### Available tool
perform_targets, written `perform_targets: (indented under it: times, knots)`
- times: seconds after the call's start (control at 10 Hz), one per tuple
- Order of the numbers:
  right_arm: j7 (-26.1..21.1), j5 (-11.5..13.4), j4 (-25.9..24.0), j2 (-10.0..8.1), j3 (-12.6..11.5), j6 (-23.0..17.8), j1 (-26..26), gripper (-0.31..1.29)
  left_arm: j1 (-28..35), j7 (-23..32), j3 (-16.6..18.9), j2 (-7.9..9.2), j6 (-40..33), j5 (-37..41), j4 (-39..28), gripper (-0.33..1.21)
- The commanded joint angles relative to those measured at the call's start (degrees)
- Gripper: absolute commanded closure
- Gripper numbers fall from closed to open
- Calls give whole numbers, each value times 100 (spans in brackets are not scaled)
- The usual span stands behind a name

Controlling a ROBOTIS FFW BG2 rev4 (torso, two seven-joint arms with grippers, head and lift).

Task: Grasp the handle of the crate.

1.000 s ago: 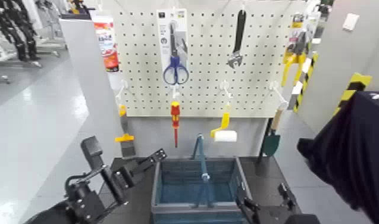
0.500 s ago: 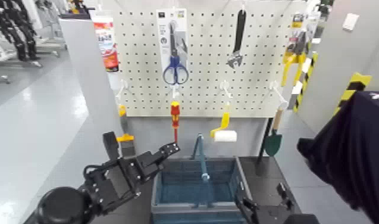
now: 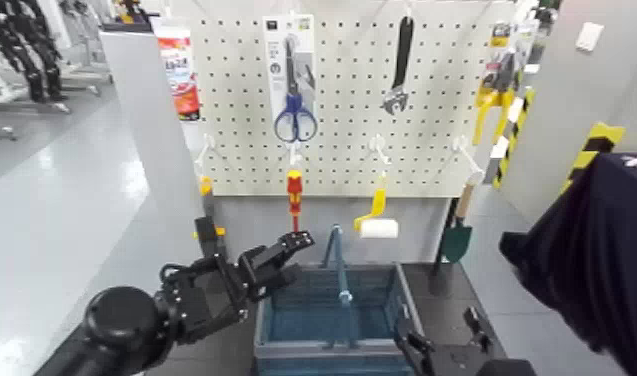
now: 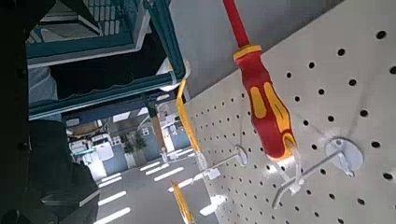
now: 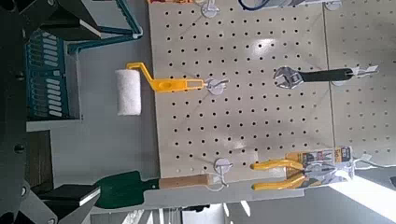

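The blue slatted crate (image 3: 282, 312) with a grey rim stands on the dark table below the pegboard. Its handle (image 3: 339, 272), a thin blue hoop with a lighter knob (image 3: 343, 297), stands upright across the middle. My left gripper (image 3: 287, 258) is open and empty. It hovers over the crate's far-left corner, left of the handle and apart from it. My right gripper (image 3: 439, 338) is open and rests low at the crate's near-right corner. The crate also shows in the left wrist view (image 4: 89, 37) and in the right wrist view (image 5: 45, 75).
A pegboard (image 3: 422, 150) behind the crate carries scissors (image 3: 294, 110), a red-and-yellow screwdriver (image 3: 294, 195), a wrench (image 3: 400, 70), a paint roller (image 3: 376, 222) and a trowel (image 3: 458, 235). A dark cloth-covered shape (image 3: 592, 270) stands at the right.
My left arm has risen and swung right, from beside the table to over the crate's far-left corner, nearer the handle. The right arm has not moved.
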Motion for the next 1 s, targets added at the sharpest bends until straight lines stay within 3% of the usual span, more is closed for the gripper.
perform_targets:
  times: [0.1, 1.0]
  knots:
    - [0, -20, 21, -2, 27, -30, -13, 14, -379, -49, -297, -100, 176, 298, 615, 10]
    - [9, -99, 127, -2, 168, -188, -136, 14, -1258, -365, -1062, -434, 404, 983, 2038, 10]
